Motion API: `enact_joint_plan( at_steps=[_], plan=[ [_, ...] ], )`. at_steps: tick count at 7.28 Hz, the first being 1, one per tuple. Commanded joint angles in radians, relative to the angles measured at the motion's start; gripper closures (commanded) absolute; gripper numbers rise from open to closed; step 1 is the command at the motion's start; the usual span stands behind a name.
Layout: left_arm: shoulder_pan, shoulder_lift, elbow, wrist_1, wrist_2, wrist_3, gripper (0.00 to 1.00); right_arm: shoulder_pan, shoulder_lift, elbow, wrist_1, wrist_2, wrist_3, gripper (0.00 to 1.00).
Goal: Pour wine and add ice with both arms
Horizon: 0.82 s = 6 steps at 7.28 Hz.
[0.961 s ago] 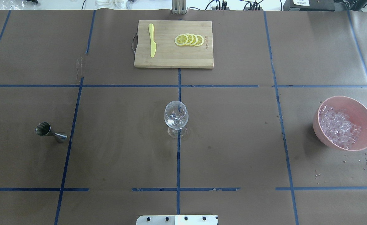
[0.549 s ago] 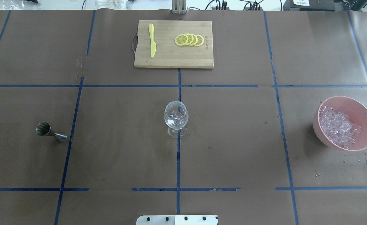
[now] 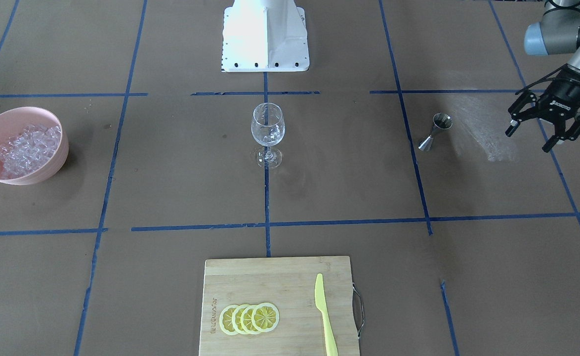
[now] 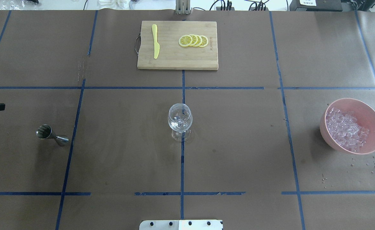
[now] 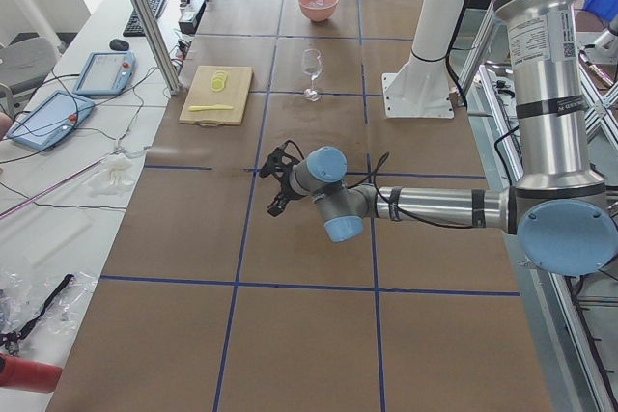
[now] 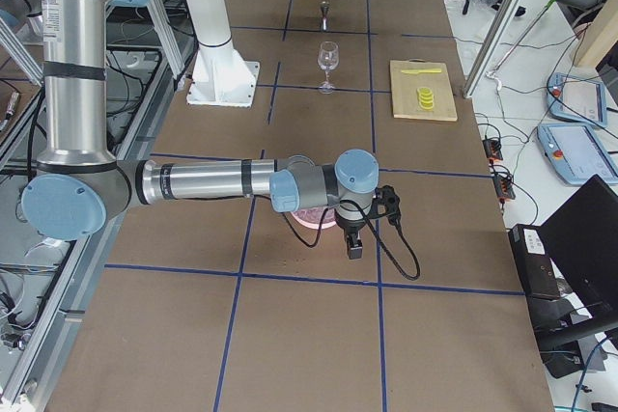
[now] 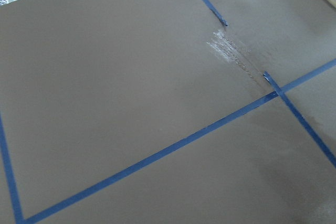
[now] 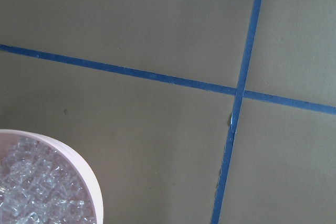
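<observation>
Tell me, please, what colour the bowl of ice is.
The round bowl is pale pink, clearest in the overhead view.

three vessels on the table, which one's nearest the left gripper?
The small steel jigger: it stands at the end where the open left gripper hangs; the wine glass sits mid-table, the pink bowl of ice at the opposite end.

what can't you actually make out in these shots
- right tool: seen only at the top edge of the exterior left view and in the exterior right view, and small there; open or shut cannot be told.
- pink bowl: in that view, mostly hidden behind the right arm.
- left tool: the overhead view's left edge cuts off all but a sliver.
</observation>
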Motion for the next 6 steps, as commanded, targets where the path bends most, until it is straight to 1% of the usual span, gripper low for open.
enact_joint_plan(
  at_steps=[1,2,3,4,5,6],
  plan=[
    [0.191,0.091,-0.101,-0.103,0.191,-0.182,0.01,-0.004,0.002,0.001,0.003,-0.002,-0.002,0.00],
    [0.273,0.122,-0.118,-0.110,0.283,-0.196,0.01,-0.007,0.000,0.000,0.009,-0.002,-0.002,0.00],
    [0.386,0.155,-0.158,-0.124,0.396,-0.242,0.01,-0.007,0.000,0.000,0.011,-0.002,-0.002,0.00],
    [0.461,0.178,-0.170,-0.127,0.475,-0.285,0.01,-0.009,0.000,0.000,0.011,-0.002,-0.002,0.00],
    [0.503,0.200,-0.175,-0.149,0.541,-0.316,0.01,-0.010,0.000,-0.002,0.015,-0.005,-0.002,0.00],
    [0.582,0.202,-0.175,-0.149,0.659,-0.338,0.01,-0.010,-0.002,-0.002,0.024,-0.008,-0.002,0.00]
  ],
)
